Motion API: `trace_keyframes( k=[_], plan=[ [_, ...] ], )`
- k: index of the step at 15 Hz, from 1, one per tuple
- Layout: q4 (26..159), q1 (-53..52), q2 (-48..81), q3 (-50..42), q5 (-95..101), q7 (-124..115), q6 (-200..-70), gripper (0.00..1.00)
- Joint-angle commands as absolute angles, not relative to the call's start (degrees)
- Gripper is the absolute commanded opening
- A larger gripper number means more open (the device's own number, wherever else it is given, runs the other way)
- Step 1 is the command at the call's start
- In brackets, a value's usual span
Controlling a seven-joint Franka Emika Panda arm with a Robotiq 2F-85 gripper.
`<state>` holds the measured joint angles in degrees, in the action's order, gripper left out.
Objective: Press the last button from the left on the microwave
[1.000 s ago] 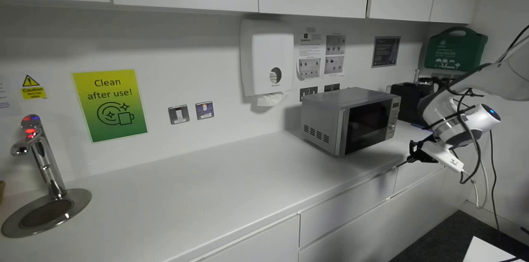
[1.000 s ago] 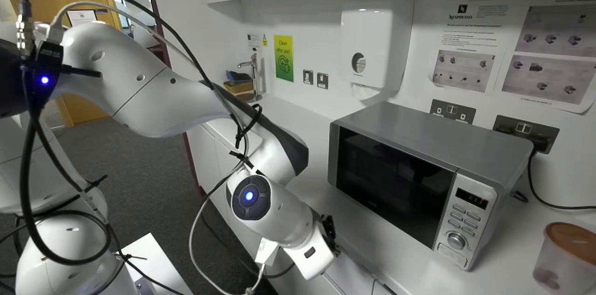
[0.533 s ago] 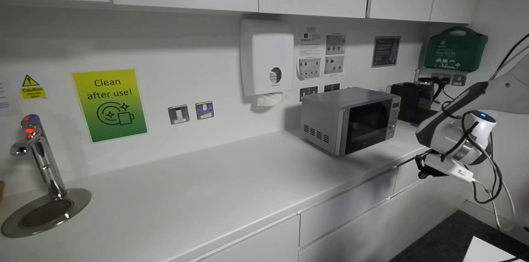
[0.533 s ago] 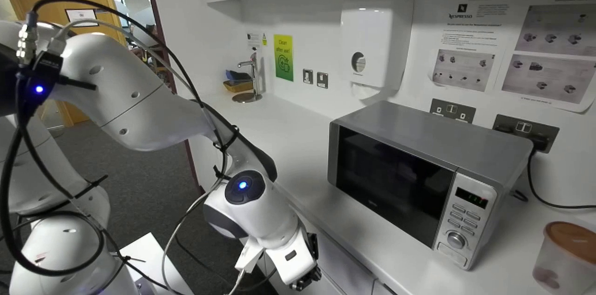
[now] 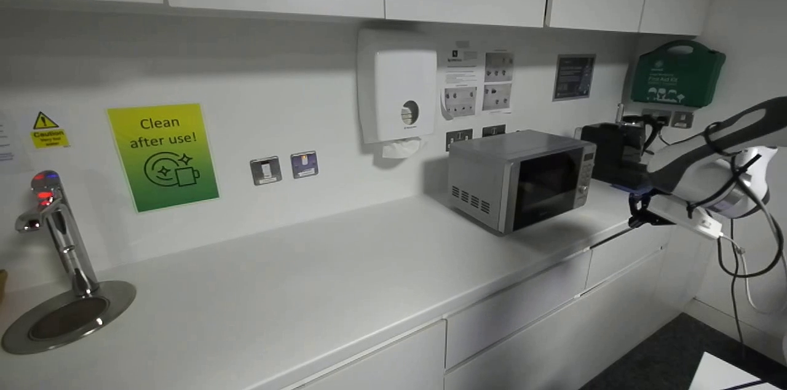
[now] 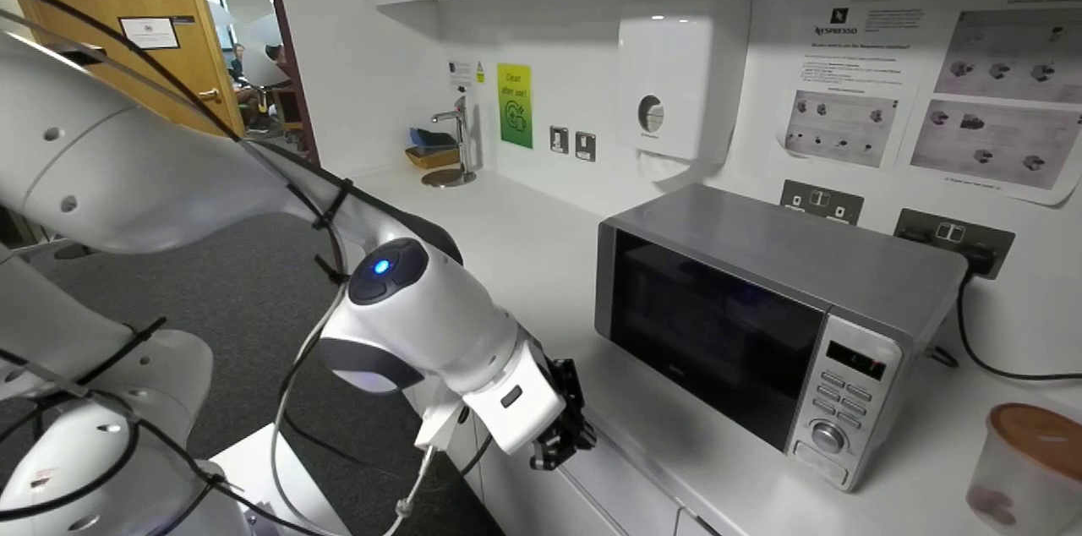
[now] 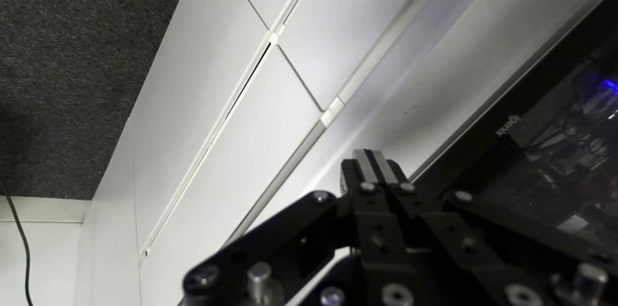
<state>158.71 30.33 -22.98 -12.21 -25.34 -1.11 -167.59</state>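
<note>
Along the left of an exterior view, the robot arm (image 6: 144, 181) slants down in front of the counter (image 6: 541, 244), a stance that seems meant to leave room for a straight push. At its end the gripper (image 7: 372, 161) hangs apart from the microwave (image 6: 778, 333); the wrist view shows its two fingertips (image 7: 363, 166) drawn together with nothing between them, presumably because one narrow prod suits a small button better than a spread grasp.

Further right the microwave itself stands on the counter, its glass door (image 6: 702, 341) turned toward the robot, and wall sockets (image 6: 955, 238) behind it probably explain the spot. The control panel (image 6: 843, 398) fills the right end of its front: small buttons (image 6: 859, 391) in two columns above a round knob (image 6: 827, 436). "Last from the left" likely means the right-hand column, though I can't tell which row, so the gripper will need to cross past the door first. Rightmost, a lidded tub (image 6: 1023, 468) stands near the panel, something to avoid brushing.
</note>
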Motion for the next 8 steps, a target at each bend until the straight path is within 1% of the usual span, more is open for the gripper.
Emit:
trace_keyframes(
  k=[1, 2, 3, 4, 6, 8],
  plan=[
    [159.7, 37.8, -33.8, -8.7, -14.2, -13.7, -152.1, 0.00],
    [158.8, 33.5, -28.4, -11.9, -16.4, -9.3, -158.5, 0.25],
    [158.8, 34.2, -30.1, -11.9, -15.0, -10.7, -156.8, 0.01],
    [158.9, 33.8, -30.5, -12.3, -15.0, -10.7, -156.7, 0.08],
    [159.0, 33.0, -30.0, -12.8, -15.1, -10.6, -156.9, 0.24],
    [159.0, 32.7, -29.0, -13.1, -15.1, -10.6, -157.2, 0.25]
  ],
)
